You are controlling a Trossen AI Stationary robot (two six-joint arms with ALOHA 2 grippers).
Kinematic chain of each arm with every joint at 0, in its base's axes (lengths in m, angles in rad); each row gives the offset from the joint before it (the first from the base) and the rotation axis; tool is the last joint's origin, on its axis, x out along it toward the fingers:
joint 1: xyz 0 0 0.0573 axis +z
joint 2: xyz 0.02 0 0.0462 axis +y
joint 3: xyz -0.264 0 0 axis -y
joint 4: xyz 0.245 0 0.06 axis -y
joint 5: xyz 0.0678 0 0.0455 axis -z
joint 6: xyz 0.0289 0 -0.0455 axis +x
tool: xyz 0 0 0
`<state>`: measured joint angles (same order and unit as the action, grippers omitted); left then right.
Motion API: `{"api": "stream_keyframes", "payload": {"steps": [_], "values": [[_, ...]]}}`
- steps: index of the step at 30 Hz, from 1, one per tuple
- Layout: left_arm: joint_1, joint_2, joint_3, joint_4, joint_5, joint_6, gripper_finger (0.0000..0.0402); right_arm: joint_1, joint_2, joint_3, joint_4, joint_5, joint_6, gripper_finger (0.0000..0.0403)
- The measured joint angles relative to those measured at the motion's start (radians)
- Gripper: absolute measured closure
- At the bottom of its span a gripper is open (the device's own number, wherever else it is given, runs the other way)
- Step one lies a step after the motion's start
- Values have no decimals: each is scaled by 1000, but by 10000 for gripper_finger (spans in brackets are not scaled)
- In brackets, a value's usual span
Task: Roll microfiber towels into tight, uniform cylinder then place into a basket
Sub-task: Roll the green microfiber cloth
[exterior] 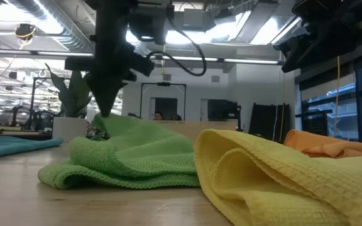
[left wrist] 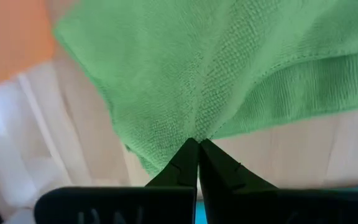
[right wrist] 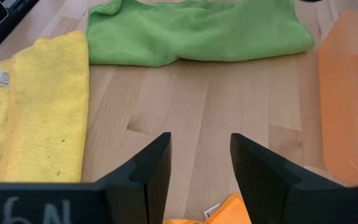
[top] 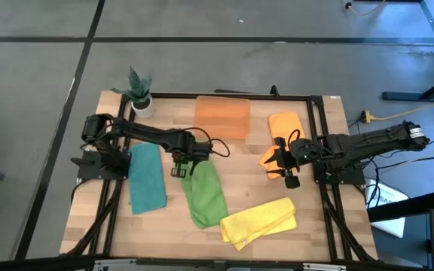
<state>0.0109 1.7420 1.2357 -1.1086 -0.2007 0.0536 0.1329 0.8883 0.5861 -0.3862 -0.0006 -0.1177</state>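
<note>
The green towel [top: 206,197] lies crumpled at the table's middle. My left gripper [top: 179,172] stands over its far end, pointing steeply down, shut on the cloth [left wrist: 197,144]. The low view shows the towel [exterior: 137,157] drawn up into a low peak under the fingers. My right gripper [top: 286,175] hovers open at the right, over an orange towel [right wrist: 229,208], touching nothing. The translucent orange basket [top: 222,117] stands at the far middle. Flat on the table lie a teal towel [top: 147,177] to the left and a yellow towel [top: 258,222] at the near right. My left gripper pinches the green towel near its far end [left wrist: 194,127] between its two fingertips, from above, pointing steeply down. Creases run out from the pinch. One layer or several, I cannot tell. That spot [exterior: 109,120] is raised a little, and the rest of the towel lies on the table.
A small white pot with a green plant [top: 140,96] stands at the far left corner. The orange towel [top: 286,126] lies at the far right beside the basket. Bare wood shows between the green towel and my right gripper [right wrist: 201,162].
</note>
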Motion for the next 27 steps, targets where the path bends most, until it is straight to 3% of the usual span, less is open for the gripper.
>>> {"api": "stream_keyframes", "payload": {"steps": [6,18,27], "values": [[0,1,-64,34,17,1,401,0,0,0,-1,0,0,237],[0,1,-70,111,3,0,401,0,0,0,-1,0,0,237],[1,1,-70,126,1,-107,355,0,0,0,-1,0,0,237]]}}
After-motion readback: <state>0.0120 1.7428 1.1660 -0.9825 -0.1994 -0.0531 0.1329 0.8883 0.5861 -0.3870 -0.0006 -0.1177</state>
